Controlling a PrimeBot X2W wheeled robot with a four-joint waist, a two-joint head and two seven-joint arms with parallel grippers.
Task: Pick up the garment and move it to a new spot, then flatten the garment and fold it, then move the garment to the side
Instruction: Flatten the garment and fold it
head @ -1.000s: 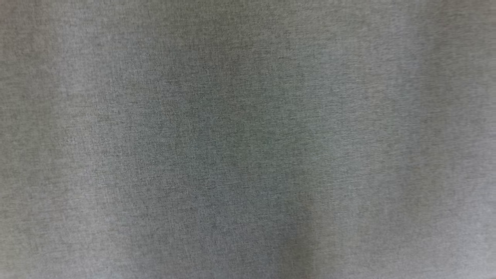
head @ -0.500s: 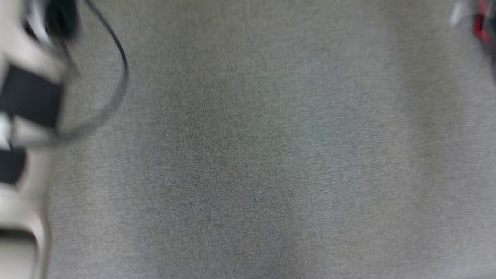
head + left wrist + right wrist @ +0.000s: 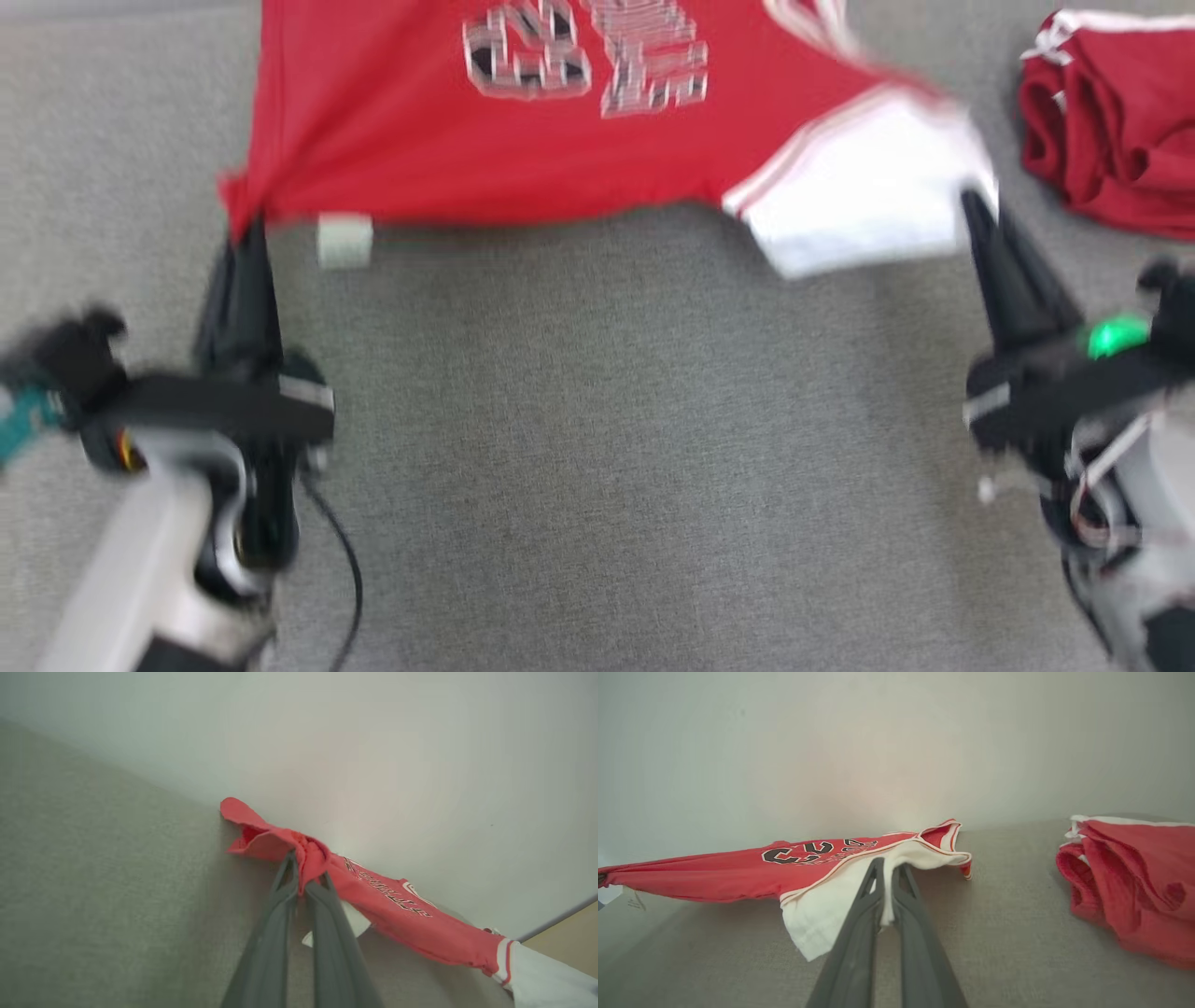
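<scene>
Stretching the jersey (image 3: 401,140) taut, left claw (image 3: 245,233) clamps its red corner, right claw (image 3: 973,203) its white shoulder panel — near edge raised off the grey cloth surface (image 3: 607,467). Mid-move, likely; next, lay it flat, clear of the bunched red garment (image 3: 1111,140).

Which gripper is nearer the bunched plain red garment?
Right. The right gripper, shut on the jersey at its white shoulder panel, is a short gap from the bunched red garment; the left gripper pinches the jersey's opposite red corner, farther away.
</scene>
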